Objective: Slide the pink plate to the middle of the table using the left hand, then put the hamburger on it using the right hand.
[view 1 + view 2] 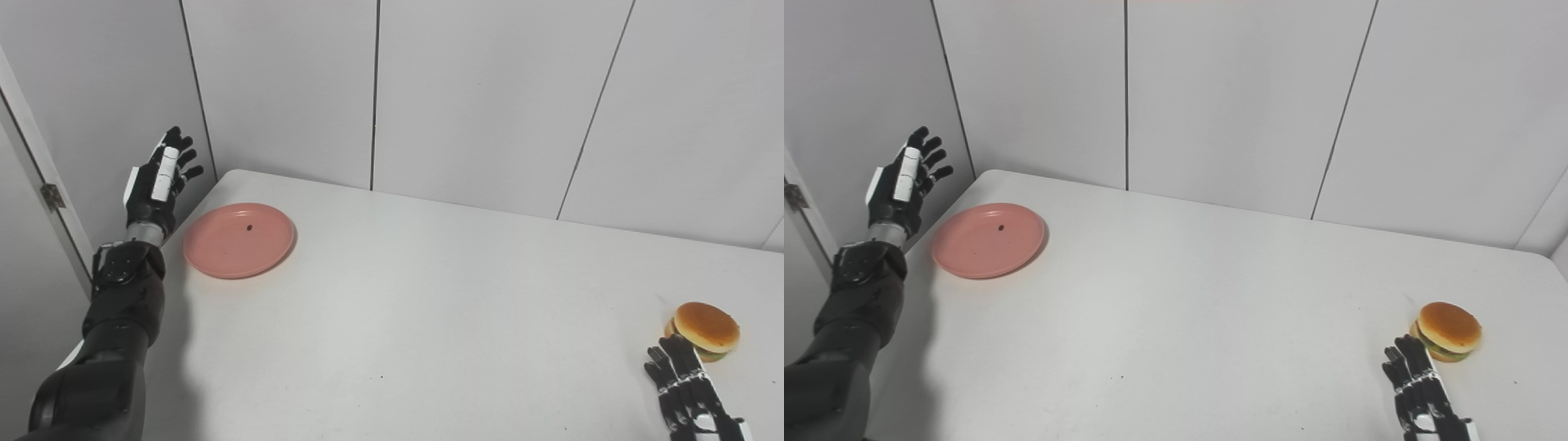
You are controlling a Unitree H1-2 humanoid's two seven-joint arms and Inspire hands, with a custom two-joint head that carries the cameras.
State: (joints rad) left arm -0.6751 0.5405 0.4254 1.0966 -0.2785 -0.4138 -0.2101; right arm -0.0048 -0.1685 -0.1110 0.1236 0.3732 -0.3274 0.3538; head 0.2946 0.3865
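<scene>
A pink plate with a small dark speck on it lies near the far left corner of the white table. My left hand is raised just left of the plate, off the table's left edge, fingers spread, open and holding nothing. A hamburger with a tan bun sits near the right edge of the table. My right hand lies low at the bottom right, its fingertips just short of the hamburger, open and apart from it.
Grey wall panels close off the back and left of the table. A door frame with a hinge stands behind my left arm. A tiny dark speck marks the table's front middle.
</scene>
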